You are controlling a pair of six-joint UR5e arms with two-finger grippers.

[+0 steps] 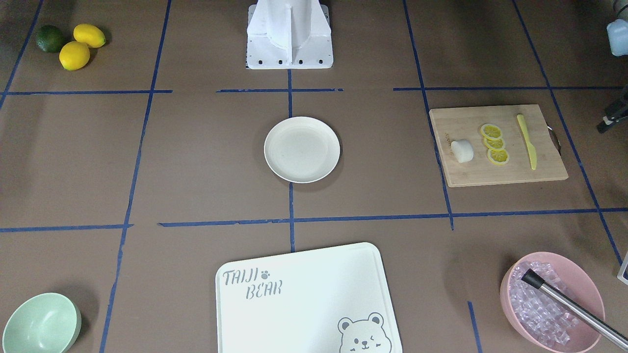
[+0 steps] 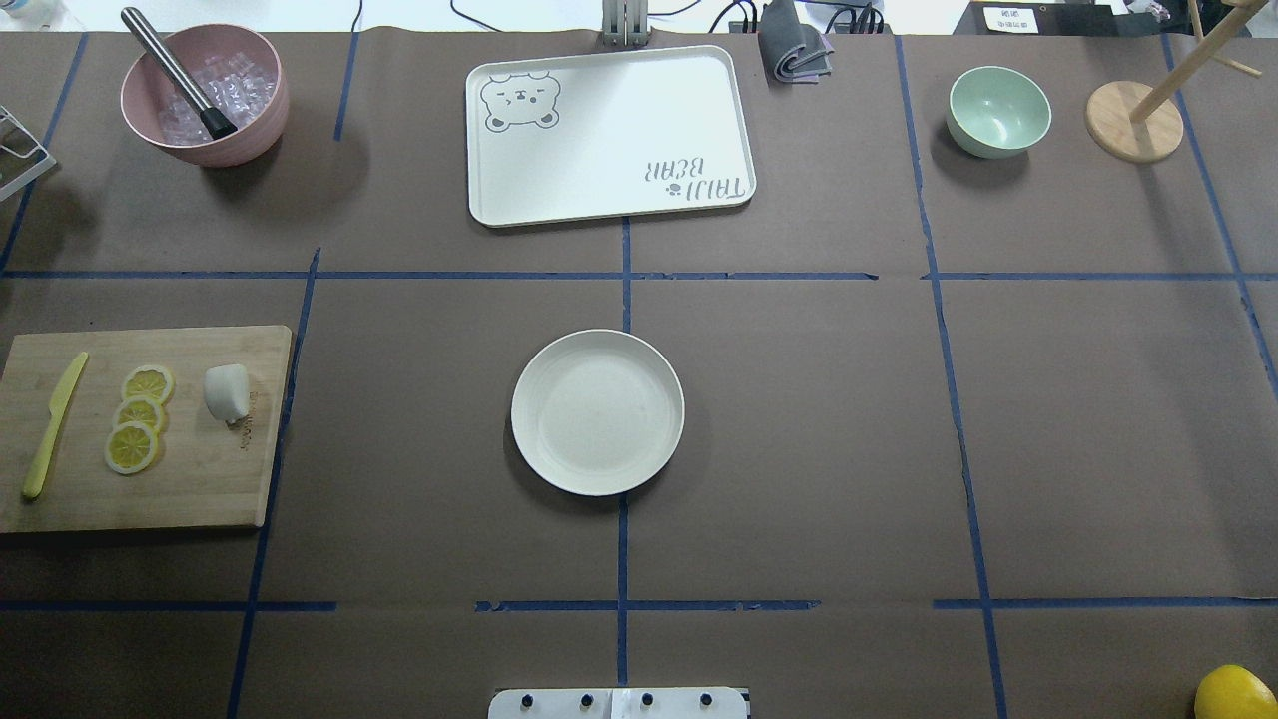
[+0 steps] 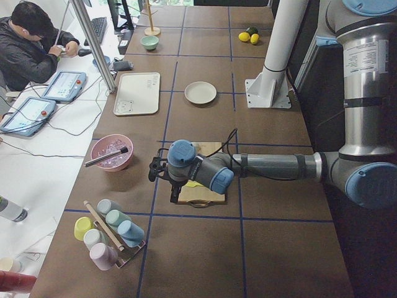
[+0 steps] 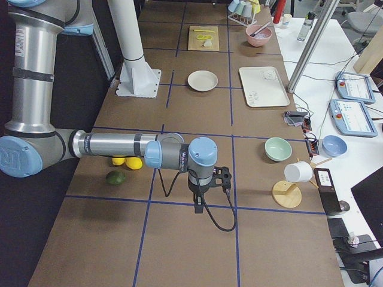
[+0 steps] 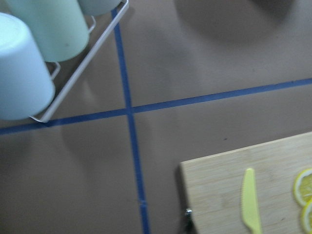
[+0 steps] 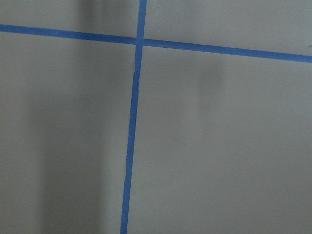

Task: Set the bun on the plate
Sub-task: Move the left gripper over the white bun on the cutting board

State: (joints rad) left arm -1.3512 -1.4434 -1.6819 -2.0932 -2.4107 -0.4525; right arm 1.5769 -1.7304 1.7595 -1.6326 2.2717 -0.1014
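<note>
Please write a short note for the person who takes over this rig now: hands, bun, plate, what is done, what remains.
Left hand: above the table by the cutting board, open or shut unclear.
Right hand: above bare table, far from the plate, state unclear.
Bun: on the board beside the lemon slices.
Plate: empty, table centre.
Done: nothing.
To do: grasp bun, set it on plate.

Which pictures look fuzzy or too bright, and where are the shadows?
Left wrist view: the cups look soft and blurry. Overhead view: the white tray is very bright, nearly washed out, and the plate has a soft shadow at its edge. Right wrist view: only faint grey shadow bands on the table.
</note>
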